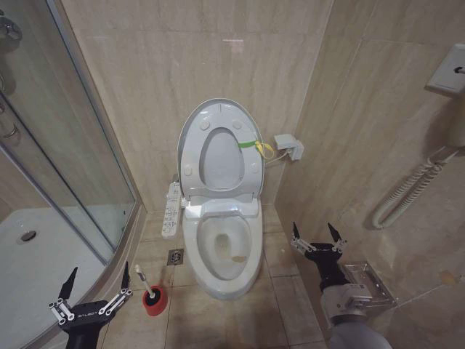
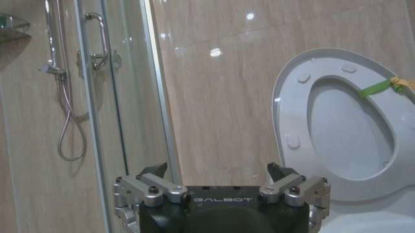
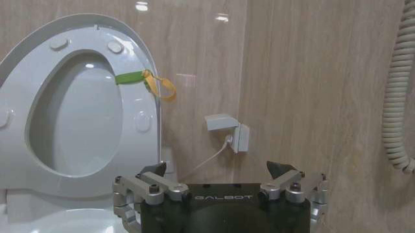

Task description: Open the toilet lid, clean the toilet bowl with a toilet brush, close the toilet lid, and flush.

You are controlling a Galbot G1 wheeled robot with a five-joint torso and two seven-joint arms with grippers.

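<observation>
**Lid up, both grippers empty**

Left gripper (image 1: 96,284) hovers low by the shower glass (image 1: 65,145), fingers spread wide, nothing between them. Just beside it on the floor tiles, the red cup holder (image 1: 152,302) contains the toilet brush (image 1: 143,282), white handle leaning toward the left gripper. A floor drain (image 1: 175,256) lies between holder and toilet. The toilet bowl (image 1: 221,251) stands against the back wall, brownish stain inside. The toilet lid (image 1: 190,127) is raised upright with the seat, green-yellow band (image 1: 249,144) at its right edge. Right gripper (image 1: 317,234) hangs right of the bowl, fingers wide, empty.
</observation>
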